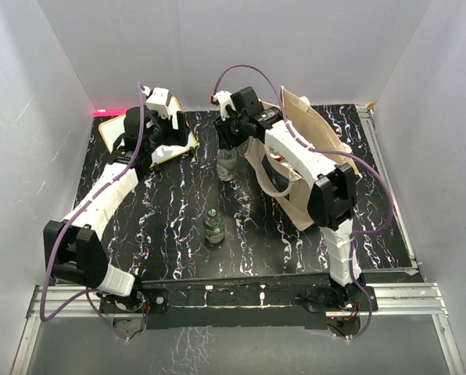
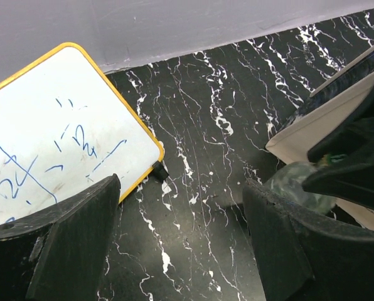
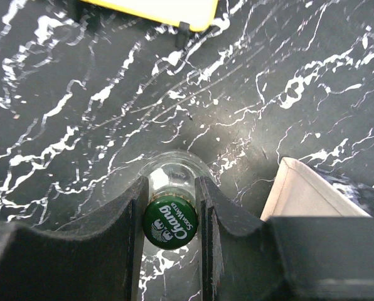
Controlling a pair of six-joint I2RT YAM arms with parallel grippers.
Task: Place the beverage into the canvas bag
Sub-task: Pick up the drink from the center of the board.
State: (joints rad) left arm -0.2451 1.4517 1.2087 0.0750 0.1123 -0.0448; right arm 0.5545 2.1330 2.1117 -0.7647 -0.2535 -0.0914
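A clear glass beverage bottle (image 3: 174, 168) with a green cap (image 3: 170, 223) stands upright on the black marbled table, just left of the canvas bag (image 1: 315, 152). My right gripper (image 3: 172, 188) is shut on its neck right under the cap; from above the bottle (image 1: 227, 165) shows below that gripper (image 1: 230, 139). The beige bag stands open, and its corner (image 3: 303, 191) lies close to the right of the bottle. My left gripper (image 2: 181, 216) hovers open and empty over bare table beside the whiteboard. A second bottle (image 1: 213, 226) stands mid-table.
A yellow-framed whiteboard (image 2: 55, 135) lies at the back left, partly under the left arm (image 1: 108, 195). White walls enclose the table on three sides. The bag's loop handle (image 1: 270, 186) hangs towards the table centre.
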